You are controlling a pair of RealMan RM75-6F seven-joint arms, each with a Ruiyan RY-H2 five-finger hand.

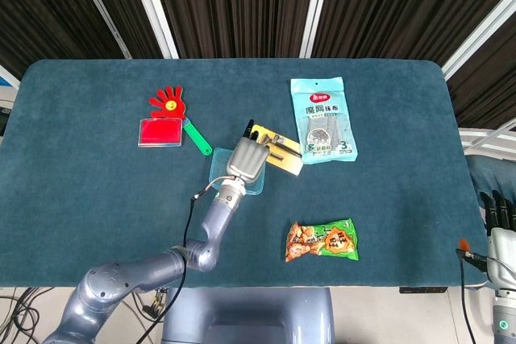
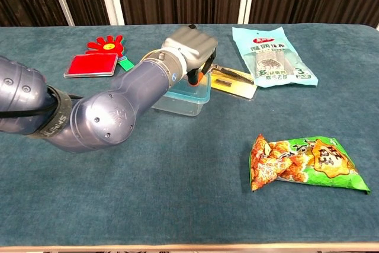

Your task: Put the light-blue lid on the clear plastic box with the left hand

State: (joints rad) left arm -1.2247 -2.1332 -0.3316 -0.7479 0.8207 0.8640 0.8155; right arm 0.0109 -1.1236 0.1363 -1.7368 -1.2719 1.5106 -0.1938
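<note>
Fingers (image 2: 198,76) of the left hand (image 1: 245,159) curl down onto the light-blue lid (image 2: 192,90), which lies directly beneath them on the clear plastic box (image 2: 185,103) at frame centre. Whether they clamp the lid or just press it, I cannot tell. Right hand (image 1: 500,223) idles at lower right, well apart.
</note>
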